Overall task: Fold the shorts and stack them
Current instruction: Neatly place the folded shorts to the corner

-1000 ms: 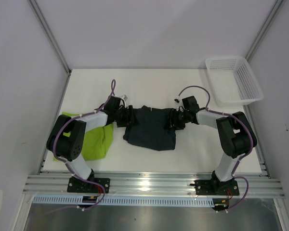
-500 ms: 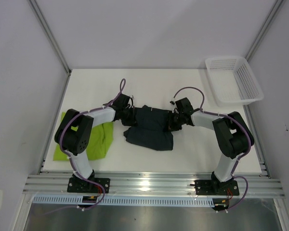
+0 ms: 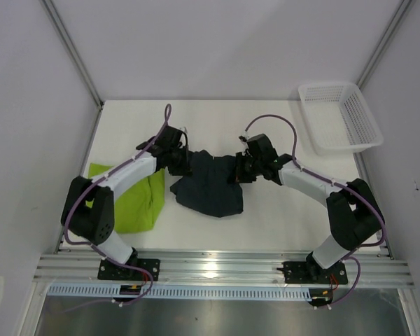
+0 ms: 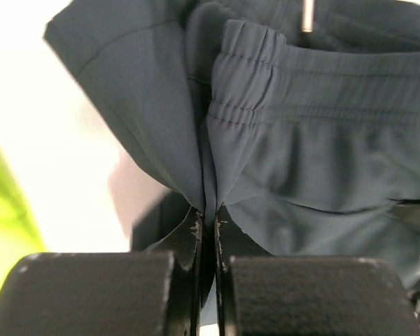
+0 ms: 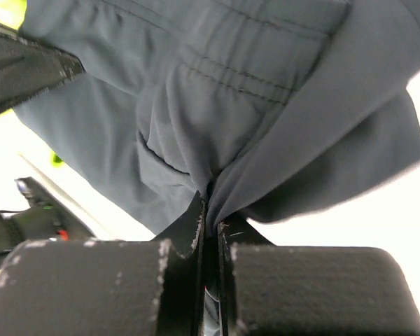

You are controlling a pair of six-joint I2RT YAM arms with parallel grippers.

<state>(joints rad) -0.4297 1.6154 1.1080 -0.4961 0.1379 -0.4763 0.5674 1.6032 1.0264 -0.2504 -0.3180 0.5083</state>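
Here, one dark navy pair of shorts [image 3: 208, 187] is held raised over the middle of the white table [image 3: 280, 217]. Two grippers hold it: the left gripper [image 3: 184, 162] and right gripper [image 3: 239, 170] each have their jaws pinched tight on the fabric near the elastic waistband, one at either end. One lime green pair of shorts [image 3: 136, 203] lies flat by the table's left edge, apparently folded already. One white mesh basket [image 3: 339, 115] sits at the far right corner. The navy pair seems mid-fold, and stacking is not yet done.
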